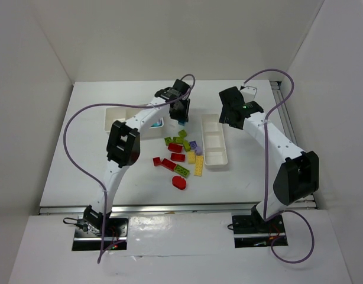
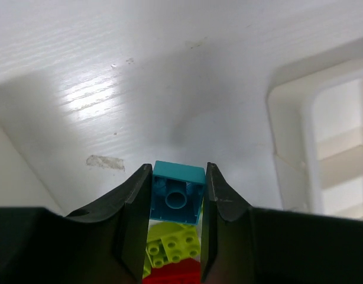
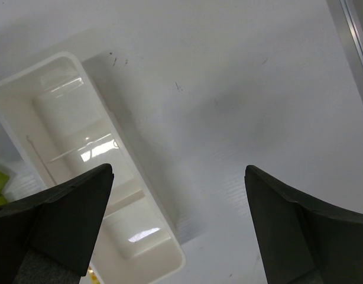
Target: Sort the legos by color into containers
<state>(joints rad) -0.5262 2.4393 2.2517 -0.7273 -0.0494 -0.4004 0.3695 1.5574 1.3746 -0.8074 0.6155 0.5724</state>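
Left gripper (image 2: 177, 177) pinches the teal brick (image 2: 177, 190) at its fingertips above the lime bricks (image 2: 169, 245), so it may twist loose in transit, while the right gripper (image 3: 178, 173) hangs spread near the narrow tray (image 3: 63, 74).

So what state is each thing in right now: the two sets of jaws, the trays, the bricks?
Left jaws: shut on the teal brick.
Right jaws: wide open, empty.
Narrow tray: empty.
Wide tray: partly hidden by the left arm, something bluish seems inside.
Loose bricks: unsorted on the table between the trays.
Red oval piece: lying flat on the table.
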